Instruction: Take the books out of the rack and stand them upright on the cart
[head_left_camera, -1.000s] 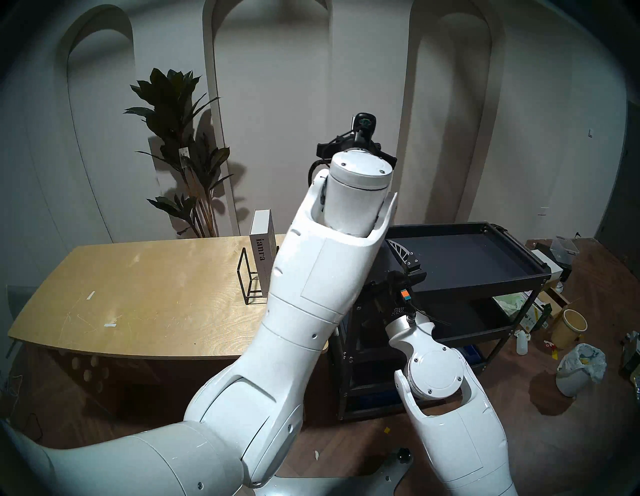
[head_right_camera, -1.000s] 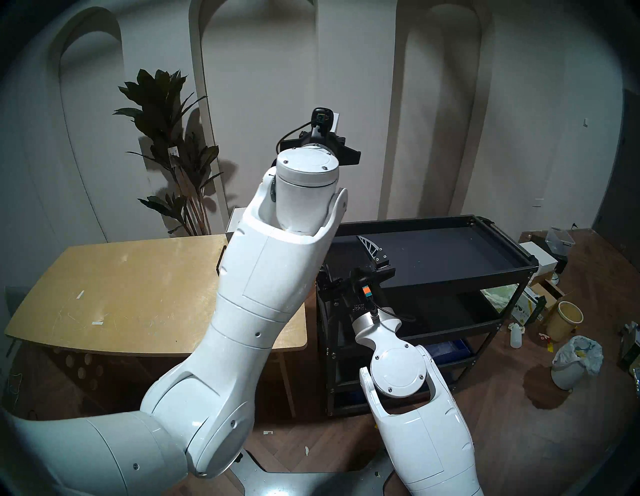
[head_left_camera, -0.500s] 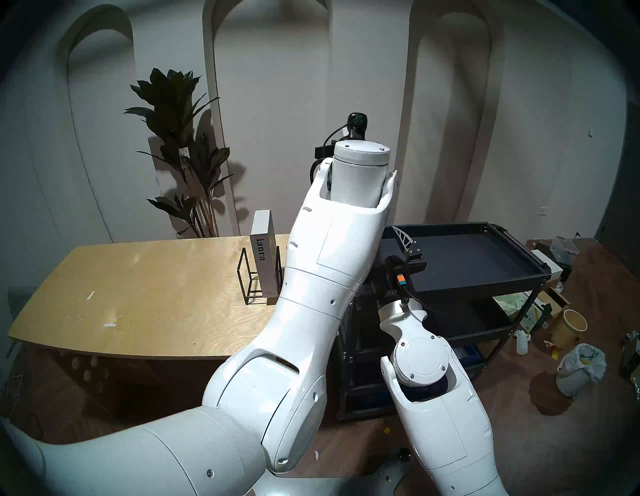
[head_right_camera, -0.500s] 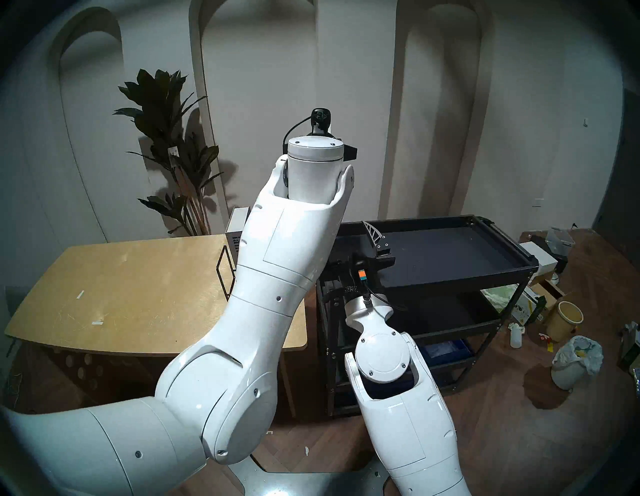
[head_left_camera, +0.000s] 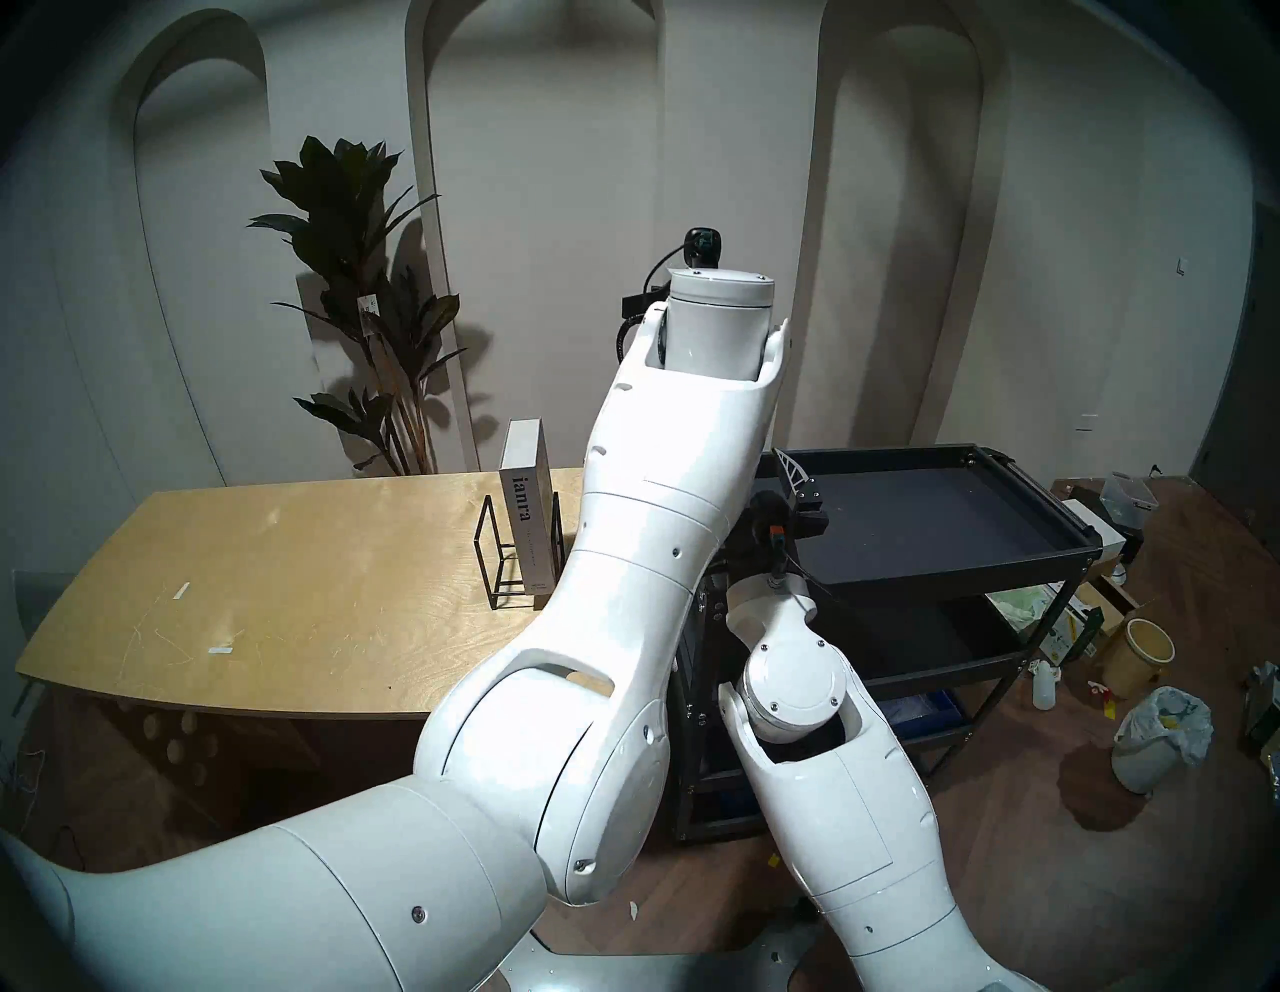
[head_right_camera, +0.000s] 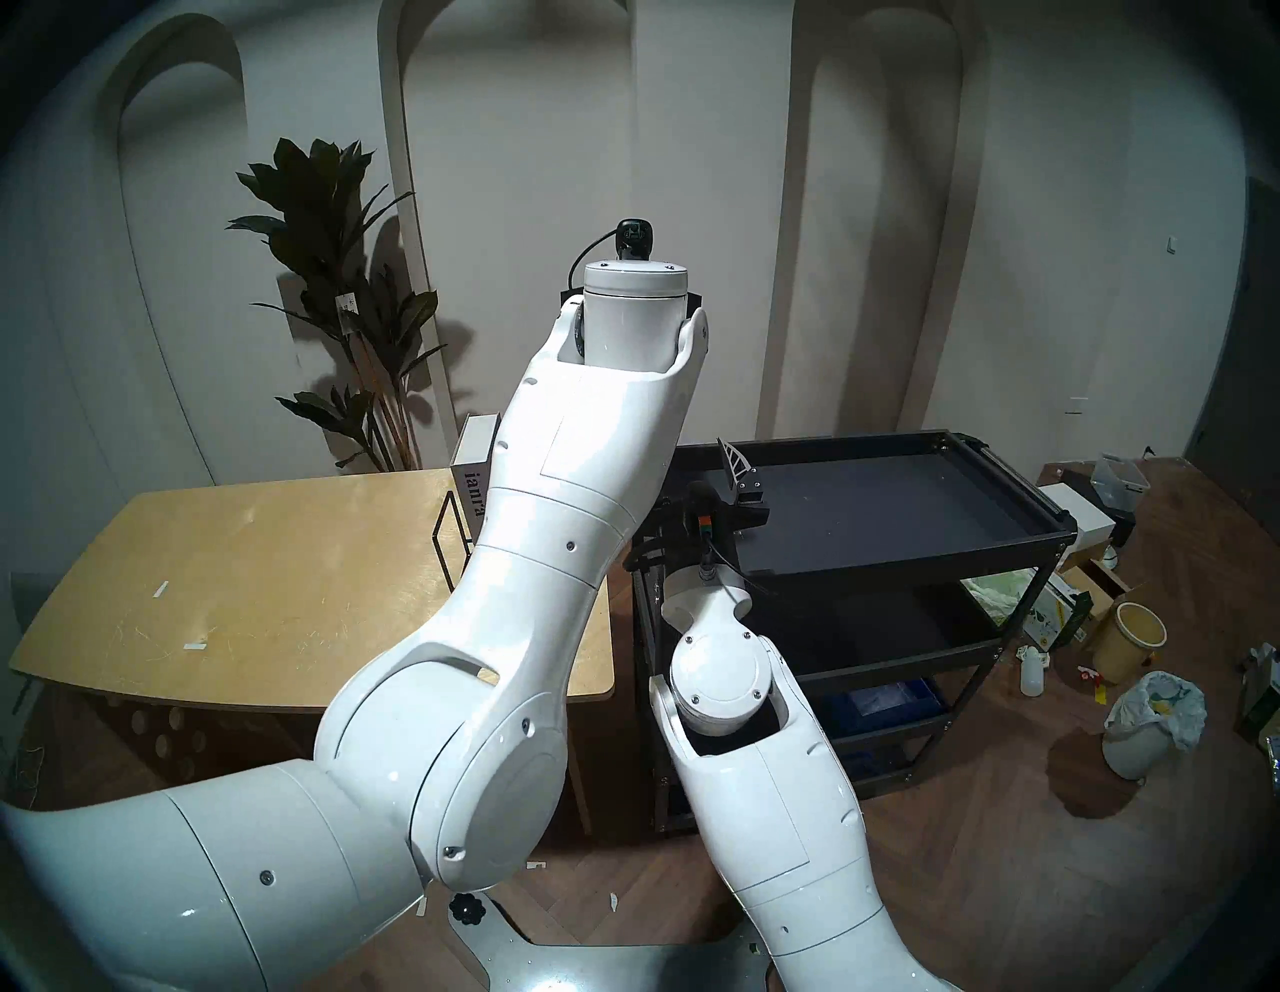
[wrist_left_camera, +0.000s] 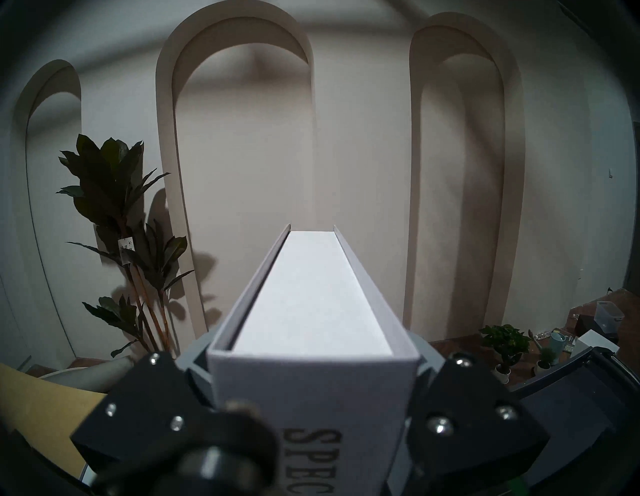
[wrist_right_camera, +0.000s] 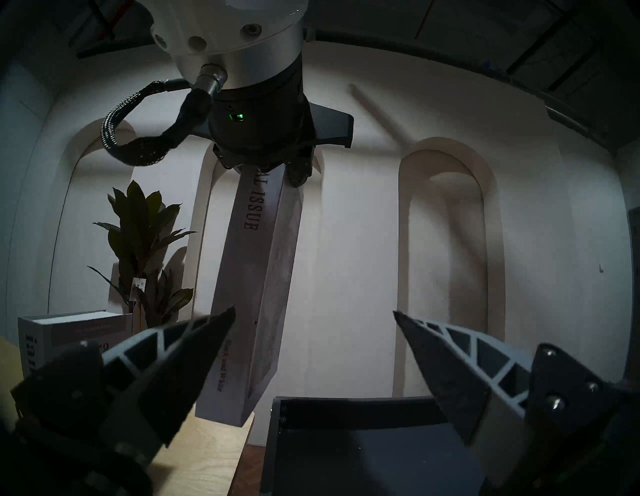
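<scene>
The left gripper (wrist_right_camera: 263, 162) grips the tall grey "SPECIAL ISSUE" book (wrist_right_camera: 252, 294) above the wooden tabletop's (head_left_camera: 291, 589) right edge; the right gripper (wrist_right_camera: 313, 346) gapes over the black metal cart (head_left_camera: 970, 506).

From the head, the left arm (head_left_camera: 658, 499) hides the left tool and its held book, the rack's (head_left_camera: 500, 554) right end and the cart's (head_left_camera: 970, 554) near-left corner; the right tool's left finger is hidden too.

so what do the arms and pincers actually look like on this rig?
Both arms are glossy white rounded shells with small screw dots. The left arm is the bulkier one in the head view; the right arm ends in a silver collar. Each pincer is black, its fingers grey lattice wedges with dark pads. A braided black cable loops at the left wrist, beside a green light.
</scene>
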